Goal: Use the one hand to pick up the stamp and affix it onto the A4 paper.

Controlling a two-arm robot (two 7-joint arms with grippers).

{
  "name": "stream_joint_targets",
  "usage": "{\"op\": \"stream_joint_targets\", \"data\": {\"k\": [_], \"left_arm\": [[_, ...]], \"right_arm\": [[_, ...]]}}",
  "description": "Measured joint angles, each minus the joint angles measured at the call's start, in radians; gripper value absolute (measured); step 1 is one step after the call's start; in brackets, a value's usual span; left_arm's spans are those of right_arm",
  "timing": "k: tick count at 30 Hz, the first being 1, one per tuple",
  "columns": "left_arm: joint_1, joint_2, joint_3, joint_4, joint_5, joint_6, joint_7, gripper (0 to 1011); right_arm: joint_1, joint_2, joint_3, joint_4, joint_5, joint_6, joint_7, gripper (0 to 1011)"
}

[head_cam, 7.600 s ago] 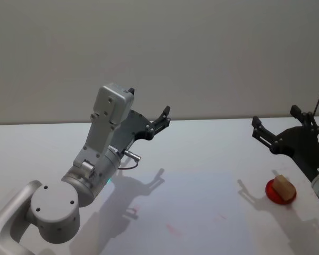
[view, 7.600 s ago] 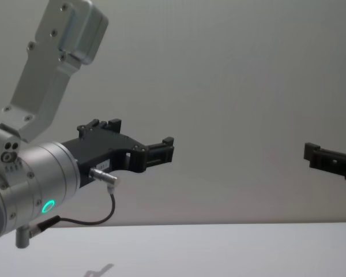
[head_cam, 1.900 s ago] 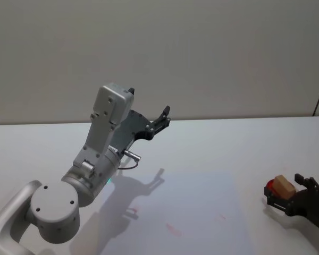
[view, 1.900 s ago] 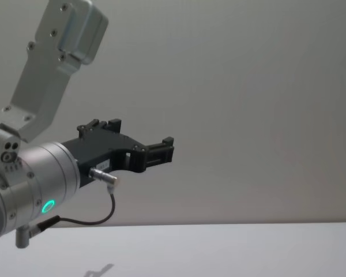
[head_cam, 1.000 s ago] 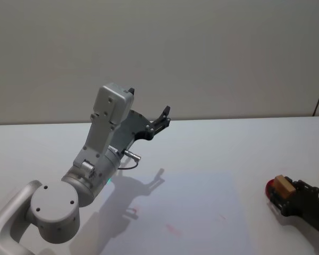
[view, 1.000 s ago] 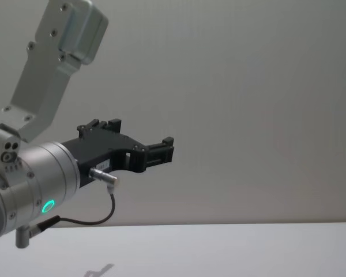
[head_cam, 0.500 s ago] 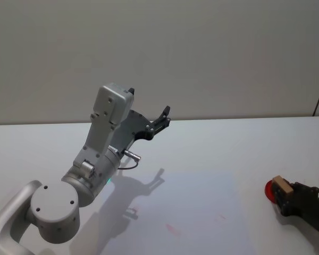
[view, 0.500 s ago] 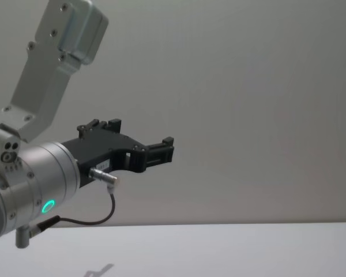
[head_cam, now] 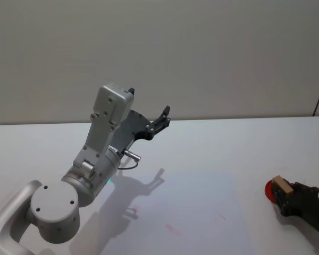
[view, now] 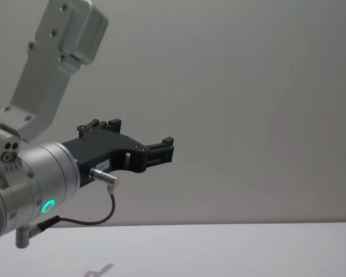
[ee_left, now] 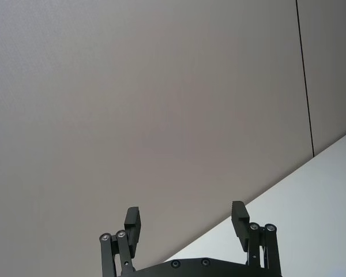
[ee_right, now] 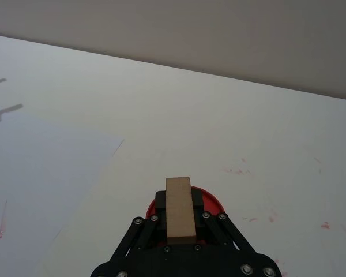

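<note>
The right gripper (ee_right: 180,217) is squeezing the stamp (ee_right: 179,196), with one finger tight on each side. The stamp is over the round red ink pad (ee_right: 212,200). I cannot tell if it is lifted off yet. In the head view the pad is at about 4 o'clock on the white table (head_cam: 228,143). The A4 paper (head_cam: 202,207) lies toward 9 o'clock from the pad. So the grab looks done. Lifting, carrying and pressing down on the paper are left. The left gripper (ee_left: 186,222) hangs high up, at about 11 o'clock from the paper. Its fingers are spread and hold nothing.
</note>
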Motion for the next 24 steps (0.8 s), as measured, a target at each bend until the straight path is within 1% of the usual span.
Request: {"op": "stream_joint_targets", "data": {"k": [24], "left_arm": [[0.0,0.0,0.0,0.0,0.0,0.0,0.0,1001]], "right_arm": [[0.002,0.001,0.001,0.014,-0.018,0.005,0.001,220]]}}
